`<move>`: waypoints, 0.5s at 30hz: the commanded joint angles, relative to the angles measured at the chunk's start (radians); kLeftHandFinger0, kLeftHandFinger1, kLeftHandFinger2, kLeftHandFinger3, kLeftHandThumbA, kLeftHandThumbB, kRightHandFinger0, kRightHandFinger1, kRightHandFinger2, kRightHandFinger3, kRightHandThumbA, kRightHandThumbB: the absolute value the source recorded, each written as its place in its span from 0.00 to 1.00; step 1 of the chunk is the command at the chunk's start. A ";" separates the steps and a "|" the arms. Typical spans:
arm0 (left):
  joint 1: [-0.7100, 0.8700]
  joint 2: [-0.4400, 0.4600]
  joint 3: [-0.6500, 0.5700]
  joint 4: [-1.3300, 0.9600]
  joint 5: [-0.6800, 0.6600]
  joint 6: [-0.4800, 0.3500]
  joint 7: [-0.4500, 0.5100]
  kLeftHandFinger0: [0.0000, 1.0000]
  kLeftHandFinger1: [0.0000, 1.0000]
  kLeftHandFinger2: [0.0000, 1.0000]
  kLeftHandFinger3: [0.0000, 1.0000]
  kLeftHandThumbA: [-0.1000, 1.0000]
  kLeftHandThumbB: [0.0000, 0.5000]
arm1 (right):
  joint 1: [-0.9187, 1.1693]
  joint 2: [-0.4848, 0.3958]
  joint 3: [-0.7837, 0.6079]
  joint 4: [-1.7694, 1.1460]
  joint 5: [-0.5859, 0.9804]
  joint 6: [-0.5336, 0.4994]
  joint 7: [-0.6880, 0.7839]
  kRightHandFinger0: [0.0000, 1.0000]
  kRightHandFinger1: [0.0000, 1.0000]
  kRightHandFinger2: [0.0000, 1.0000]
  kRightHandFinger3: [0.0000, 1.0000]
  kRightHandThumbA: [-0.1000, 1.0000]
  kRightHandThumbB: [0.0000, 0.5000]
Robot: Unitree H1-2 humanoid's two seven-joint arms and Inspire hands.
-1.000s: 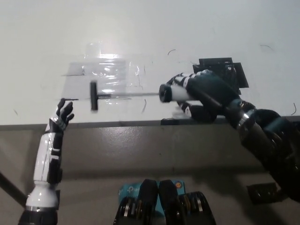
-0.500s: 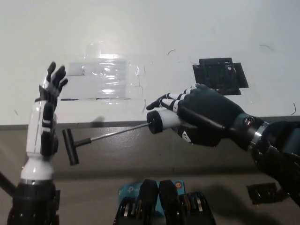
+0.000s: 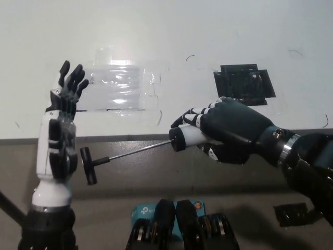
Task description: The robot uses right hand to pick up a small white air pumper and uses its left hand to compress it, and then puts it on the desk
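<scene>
Black fingers of the right hand (image 3: 229,131) wrap the white barrel of the air pumper (image 3: 190,138), holding it level off the near edge of the desk (image 3: 208,31) with its thin rod (image 3: 139,151) fully drawn out toward the robot's left. That aim puts the black T-handle (image 3: 88,165) just beside the white left hand (image 3: 58,146), which stands upright, fingers spread and gripping nothing, palm seemingly turned to the handle, likely so it can push the rod in. On the desk lie a patch of clear tape (image 3: 119,88) and a black square mat (image 3: 244,83). Near the bottom edge a teal box (image 3: 139,212) carries a logo resembling "tp-link", too small to confirm.
</scene>
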 commanded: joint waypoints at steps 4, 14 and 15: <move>0.034 -0.002 -0.018 -0.072 -0.076 0.005 -0.013 1.00 1.00 1.00 1.00 1.00 0.58 | -0.039 0.007 -0.044 -0.036 -0.027 -0.004 0.016 0.00 0.47 0.81 0.82 0.00 0.37; 0.039 0.004 -0.021 -0.047 -0.066 -0.005 -0.008 1.00 1.00 1.00 1.00 1.00 0.59 | -0.039 0.023 -0.053 -0.033 -0.032 0.001 0.033 0.00 0.46 0.78 0.79 0.00 0.35; 0.037 0.005 -0.021 -0.043 -0.066 -0.010 -0.009 1.00 1.00 1.00 1.00 1.00 0.59 | -0.037 0.025 -0.054 -0.032 -0.031 -0.003 0.029 0.00 0.46 0.78 0.80 0.00 0.35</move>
